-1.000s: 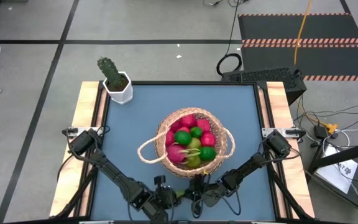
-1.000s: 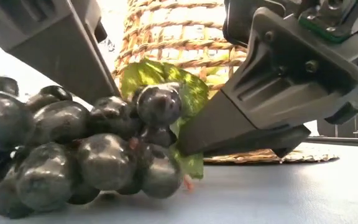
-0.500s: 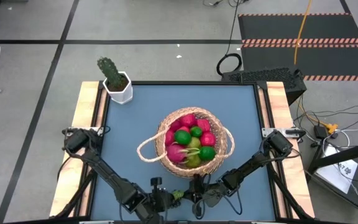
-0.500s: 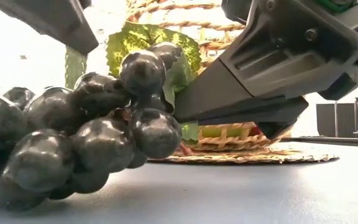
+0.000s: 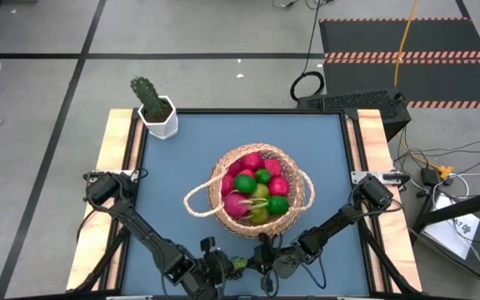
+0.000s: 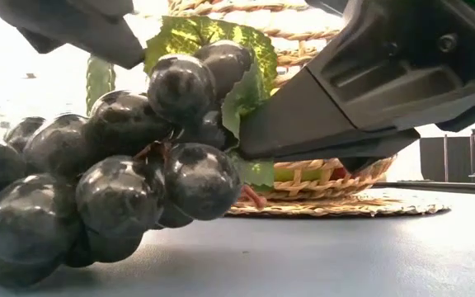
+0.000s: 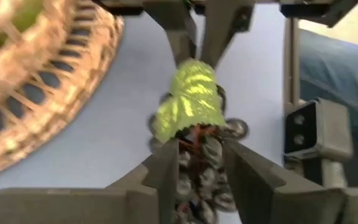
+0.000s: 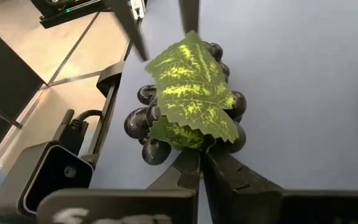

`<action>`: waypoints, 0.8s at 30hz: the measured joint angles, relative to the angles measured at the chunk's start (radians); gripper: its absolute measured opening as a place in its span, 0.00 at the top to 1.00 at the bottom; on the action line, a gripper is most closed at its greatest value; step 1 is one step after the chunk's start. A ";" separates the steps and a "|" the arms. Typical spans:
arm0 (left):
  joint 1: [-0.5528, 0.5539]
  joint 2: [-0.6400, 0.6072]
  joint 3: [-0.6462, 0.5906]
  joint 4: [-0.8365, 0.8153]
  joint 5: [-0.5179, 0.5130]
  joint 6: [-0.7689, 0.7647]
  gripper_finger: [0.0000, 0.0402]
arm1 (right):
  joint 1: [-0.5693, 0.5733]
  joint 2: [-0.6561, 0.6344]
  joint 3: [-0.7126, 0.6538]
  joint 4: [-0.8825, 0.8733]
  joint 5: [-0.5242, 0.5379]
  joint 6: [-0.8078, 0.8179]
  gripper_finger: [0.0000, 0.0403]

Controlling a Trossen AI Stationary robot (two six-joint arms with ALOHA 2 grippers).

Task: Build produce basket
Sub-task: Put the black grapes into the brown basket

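Note:
The wicker basket (image 5: 257, 193) stands mid-table, filled with the produce (image 5: 255, 187): red and pink fruit, green limes, a pear. A dark grape bunch (image 6: 97, 190) with a green leaf (image 8: 194, 87) lies at the near edge, in front of the basket. My left gripper (image 7: 199, 149) comes from the left and is partly open just above the grapes. My right gripper (image 8: 202, 155) comes from the right, shut at the leaf's base. The bunch's leaf end (image 6: 196, 82) is raised, and its lower grapes (image 6: 23, 256) seem to rest on the table. My left gripper has nothing between its two fingers (image 7: 166, 171), slanting down from the table's left. My right gripper pinches the leaf's lower edge (image 8: 194, 144), where the leaf meets the grapes, between its shut fingers (image 6: 303, 124). They come nearly level from the table's right. The leaf stands up over the grapes.
A cactus in a white pot (image 5: 157, 110) stands at the table's far left corner. The basket's looped handle (image 5: 197, 202) sticks out toward the left. A small camera unit (image 8: 55, 177) stands at the near edge beside the grapes. A person's leg (image 7: 344, 68) shows beyond that edge.
My left gripper has risen a little and rolled. The bunch's leaf end has come up off the table with my right gripper and the leaf now stands higher, while the lower grapes have stayed low. My right gripper has risen a little and rolled slightly.

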 joint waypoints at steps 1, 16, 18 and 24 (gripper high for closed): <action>0.000 0.000 -0.009 0.016 0.009 -0.008 0.66 | 0.000 0.000 0.000 0.000 0.000 -0.003 0.99; 0.006 0.000 -0.154 0.176 0.019 -0.041 0.54 | 0.000 0.000 0.000 0.007 0.000 -0.002 0.93; 0.009 0.000 -0.163 0.203 0.025 -0.018 0.58 | 0.000 0.000 0.000 0.006 0.000 -0.002 0.91; 0.019 0.000 -0.174 0.242 0.063 0.033 0.70 | -0.001 0.000 0.000 0.006 0.000 -0.002 0.86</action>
